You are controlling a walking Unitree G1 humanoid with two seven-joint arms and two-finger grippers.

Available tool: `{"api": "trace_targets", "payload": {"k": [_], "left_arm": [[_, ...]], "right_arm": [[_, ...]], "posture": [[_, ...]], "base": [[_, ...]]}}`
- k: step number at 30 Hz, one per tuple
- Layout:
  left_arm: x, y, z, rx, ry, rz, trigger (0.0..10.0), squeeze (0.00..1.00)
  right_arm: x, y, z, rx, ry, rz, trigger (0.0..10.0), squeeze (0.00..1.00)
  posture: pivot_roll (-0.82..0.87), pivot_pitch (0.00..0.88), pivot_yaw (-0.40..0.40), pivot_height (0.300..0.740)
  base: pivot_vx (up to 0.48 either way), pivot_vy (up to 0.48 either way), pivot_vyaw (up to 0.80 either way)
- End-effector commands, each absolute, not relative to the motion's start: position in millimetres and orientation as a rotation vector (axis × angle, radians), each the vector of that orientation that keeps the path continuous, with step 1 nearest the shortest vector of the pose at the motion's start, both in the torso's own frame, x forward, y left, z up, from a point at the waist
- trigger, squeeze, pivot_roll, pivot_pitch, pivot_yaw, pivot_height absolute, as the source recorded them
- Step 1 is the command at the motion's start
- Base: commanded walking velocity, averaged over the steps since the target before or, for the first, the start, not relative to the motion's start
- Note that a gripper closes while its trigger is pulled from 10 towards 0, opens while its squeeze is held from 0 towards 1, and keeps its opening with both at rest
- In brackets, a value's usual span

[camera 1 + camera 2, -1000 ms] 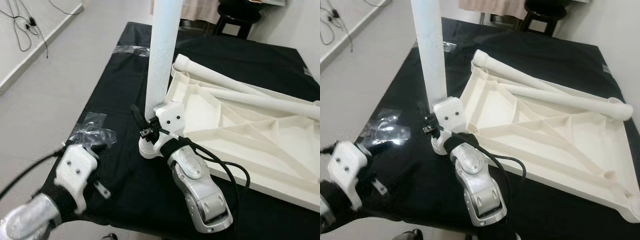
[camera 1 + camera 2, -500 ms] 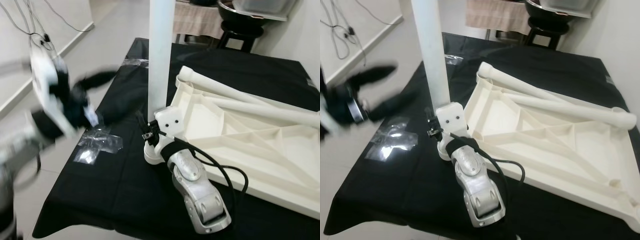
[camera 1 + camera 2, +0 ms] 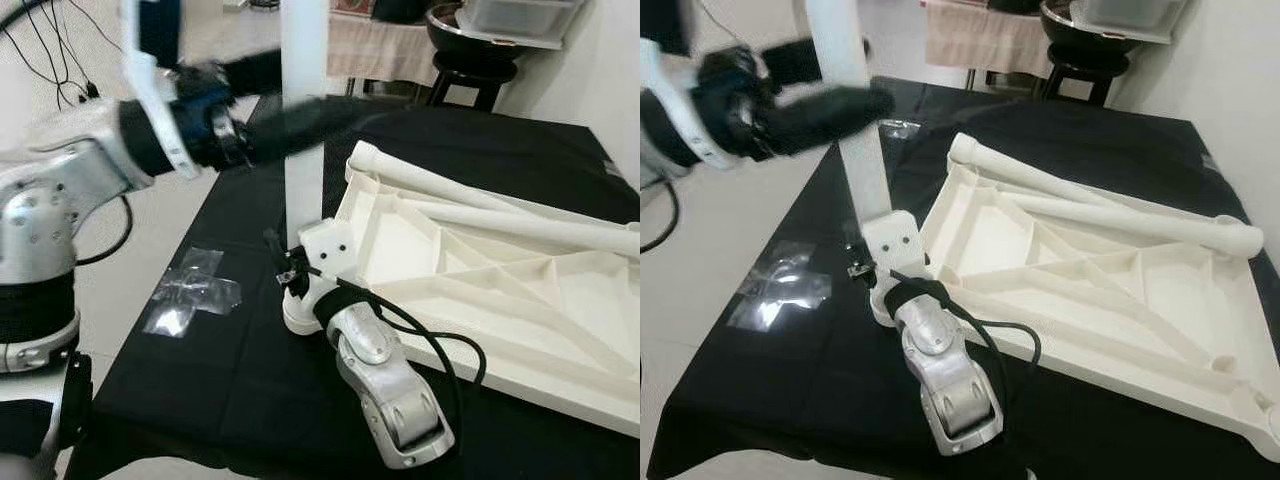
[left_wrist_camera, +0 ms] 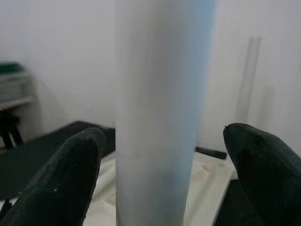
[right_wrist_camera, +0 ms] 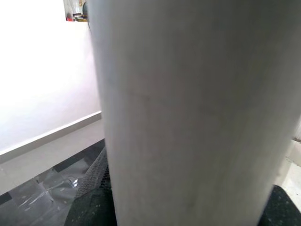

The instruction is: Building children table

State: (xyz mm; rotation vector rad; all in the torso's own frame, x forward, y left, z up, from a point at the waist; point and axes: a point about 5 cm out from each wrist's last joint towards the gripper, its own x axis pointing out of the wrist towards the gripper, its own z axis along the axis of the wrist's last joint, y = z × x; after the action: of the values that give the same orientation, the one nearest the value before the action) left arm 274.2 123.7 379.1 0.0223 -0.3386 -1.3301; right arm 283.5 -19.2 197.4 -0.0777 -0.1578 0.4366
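Observation:
A white table leg stands upright at the near left corner of the upside-down white tabletop on the black-covered table. My right gripper is low at the leg's foot, shut on it; its fingers flank the leg up close. My left gripper is raised, blurred, and open around the upper part of the leg, with a finger on each side of the leg and gaps between. Two more white legs lie across the tabletop.
A patch of clear tape sticks to the black cloth left of the leg. A black stool with a tub on it stands behind the table. Cables hang against the wall at the far left.
My left arm has swung up from the table's front left edge to the upper leg, its open fingers now either side of it. The right gripper has kept its hold; the camera has tilted slightly.

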Motion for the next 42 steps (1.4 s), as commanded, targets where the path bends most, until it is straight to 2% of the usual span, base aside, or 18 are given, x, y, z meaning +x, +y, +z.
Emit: {"api": "trace_targets", "payload": {"k": [1, 5, 6, 20, 21, 28, 33, 34, 35, 36, 37, 42], "left_arm": [[275, 123, 381, 0.042, -0.319, -1.332, 10.0, 0.0], [278, 122, 380, 0.042, -0.31, -1.33, 10.0, 0.0], [281, 122, 380, 0.046, -0.303, -1.326, 0.0, 0.0], [289, 123, 382, 0.068, -0.299, -1.353, 0.0, 0.0], [289, 124, 381, 0.07, -0.295, -1.355, 0.0, 0.0], [289, 125, 380, 0.073, -0.289, -1.358, 0.0, 0.0], [289, 125, 380, 0.076, -0.293, -1.373, 0.0, 0.0], [289, 125, 380, 0.075, -0.294, -1.376, 0.0, 0.0], [288, 124, 379, 0.076, -0.294, -1.38, 0.0, 0.0], [288, 124, 379, 0.076, -0.294, -1.38, 0.0, 0.0], [287, 123, 379, 0.076, -0.294, -1.384, 0.0, 0.0], [286, 123, 378, 0.076, -0.293, -1.392, 0.0, 0.0]], "right_arm": [[286, -15, 154, -0.08, 0.079, 0.424, 10.0, 0.0], [286, -15, 154, -0.079, 0.078, 0.424, 10.0, 0.0], [286, -15, 155, -0.077, 0.077, 0.425, 10.0, 0.0], [287, -15, 160, -0.07, 0.063, 0.444, 10.0, 0.0], [287, -15, 163, -0.06, 0.05, 0.467, 10.0, 1.0], [290, -16, 177, -0.043, -0.018, 0.545, 10.0, 1.0], [310, -40, 211, -0.044, -0.16, 0.726, 10.0, 1.0], [315, -46, 217, -0.076, -0.183, 0.779, 10.0, 0.93], [321, -53, 223, -0.107, -0.195, 0.831, 10.0, 0.22], [321, -53, 223, -0.107, -0.195, 0.831, 10.0, 0.22], [326, -58, 228, -0.134, -0.204, 0.871, 10.0, 0.0], [335, -64, 238, -0.161, -0.203, 0.945, 10.0, 0.0]], "posture": [[0.08, 0.167, -0.062, 0.74], [0.07, 0.169, -0.061, 0.74], [0.07, 0.171, -0.059, 0.74], [0.06, 0.179, -0.061, 0.74], [0.06, 0.179, -0.062, 0.74], [0.06, 0.178, -0.062, 0.74], [0.06, 0.175, -0.062, 0.74], [0.06, 0.174, -0.061, 0.74], [0.06, 0.174, -0.06, 0.74], [0.06, 0.174, -0.06, 0.74], [0.06, 0.173, -0.06, 0.74], [0.06, 0.172, -0.057, 0.74]], "base": [[0.0, 0.0, 0.0], [0.0, 0.0, 0.0], [0.0, 0.0, 0.0], [0.0, 0.0, 0.0], [0.0, 0.0, 0.0], [0.0, 0.0, 0.0], [0.0, 0.0, 0.0], [0.0, 0.0, 0.0], [0.0, 0.0, 0.0], [0.0, 0.0, 0.0], [0.0, 0.0, 0.0], [0.0, 0.0, 0.0]]}}
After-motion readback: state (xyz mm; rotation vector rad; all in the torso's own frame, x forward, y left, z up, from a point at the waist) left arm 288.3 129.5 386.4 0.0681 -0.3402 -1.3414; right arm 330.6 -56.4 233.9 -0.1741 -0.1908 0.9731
